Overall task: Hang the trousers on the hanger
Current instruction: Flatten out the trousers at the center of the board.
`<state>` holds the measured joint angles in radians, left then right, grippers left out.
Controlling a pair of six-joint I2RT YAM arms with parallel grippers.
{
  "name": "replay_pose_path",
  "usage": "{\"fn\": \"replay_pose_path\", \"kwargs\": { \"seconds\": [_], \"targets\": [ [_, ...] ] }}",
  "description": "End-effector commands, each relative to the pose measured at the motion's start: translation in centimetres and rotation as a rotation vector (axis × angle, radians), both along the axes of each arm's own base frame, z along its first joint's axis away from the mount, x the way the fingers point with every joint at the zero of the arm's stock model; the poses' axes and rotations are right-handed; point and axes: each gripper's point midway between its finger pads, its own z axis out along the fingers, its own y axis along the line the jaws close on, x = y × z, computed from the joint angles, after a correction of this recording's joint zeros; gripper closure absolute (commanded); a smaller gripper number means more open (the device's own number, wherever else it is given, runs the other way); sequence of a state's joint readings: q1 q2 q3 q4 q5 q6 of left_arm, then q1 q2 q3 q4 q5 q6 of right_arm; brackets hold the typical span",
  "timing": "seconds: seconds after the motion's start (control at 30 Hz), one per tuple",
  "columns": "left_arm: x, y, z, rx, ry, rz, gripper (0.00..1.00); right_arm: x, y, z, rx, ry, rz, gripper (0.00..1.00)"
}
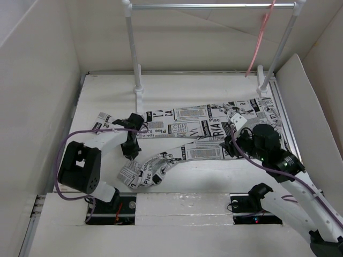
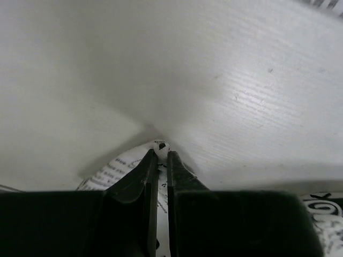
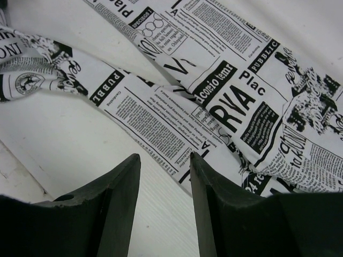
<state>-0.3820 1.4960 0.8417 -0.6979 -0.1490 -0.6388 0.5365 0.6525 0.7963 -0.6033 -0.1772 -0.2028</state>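
Trousers (image 1: pixel 198 128): white cloth with black newspaper print, lying flat across the middle of the table (image 1: pixel 107 96). The wide end sits at centre right. One leg runs straight toward the left of the frame, and the other curves down to a crumpled end at lower left.

Hanger (image 1: pixel 261 40): thin pale pink rod, hung by its hook from the silver bar of the rack (image 1: pixel 209 6) at upper right. It is well apart from the cloth below.

Left arm: rises from its base at lower left, folds at the elbow, and reaches up and right. Its wrist is bent so that the left gripper (image 1: pixel 130 147) points down at the edge of the curved leg. In the left wrist view its fingers (image 2: pixel 147 171) are pressed together on a small fold of the printed cloth, which shows at their tips and behind them.

Right arm: sweeps in from the lower right corner, with its wrist above the wide end of the garment. In the right wrist view the right gripper (image 3: pixel 164 157) has its fingers parted with nothing between them. It is poised over the cloth's edge and the bare white surface beside it.
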Motion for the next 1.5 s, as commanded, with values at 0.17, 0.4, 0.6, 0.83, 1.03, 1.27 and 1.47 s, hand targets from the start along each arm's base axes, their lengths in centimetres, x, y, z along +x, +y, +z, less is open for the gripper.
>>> {"fn": "replay_pose_path", "kwargs": {
  "seconds": [0.17,0.4,0.6,0.83,1.03,1.27,1.47],
  "targets": [
    [5.8,7.3,11.3,0.082,-0.339,0.272,1.00,0.4,-1.1,-0.9,-0.049,0.035,-0.031,0.52],
    [6.1,15.0,15.0,0.170,-0.457,0.524,1.00,0.6,-1.9,-1.5,-0.070,0.056,-0.065,0.52],
    [9.3,12.8,24.0,-0.028,-0.688,0.510,1.00,0.9,-2.6,-1.4,-0.096,0.050,-0.093,0.52],
    [4.6,17.2,24.3,0.248,-0.690,0.629,1.00,0.4,-4.5,-0.2,-0.080,-0.009,-0.175,0.51],
    [3.9,16.7,13.6,0.240,-0.370,0.553,1.00,0.7,-3.9,-2.2,-0.124,0.075,-0.147,0.51],
    [7.9,18.8,12.8,0.325,-0.267,0.524,1.00,1.7,-4.1,-1.8,-0.140,0.084,-0.163,0.38],
    [9.1,20.2,9.4,0.369,-0.169,0.541,1.00,2.2,-3.4,-1.8,-0.117,0.094,-0.134,0.36]
  ]
}}
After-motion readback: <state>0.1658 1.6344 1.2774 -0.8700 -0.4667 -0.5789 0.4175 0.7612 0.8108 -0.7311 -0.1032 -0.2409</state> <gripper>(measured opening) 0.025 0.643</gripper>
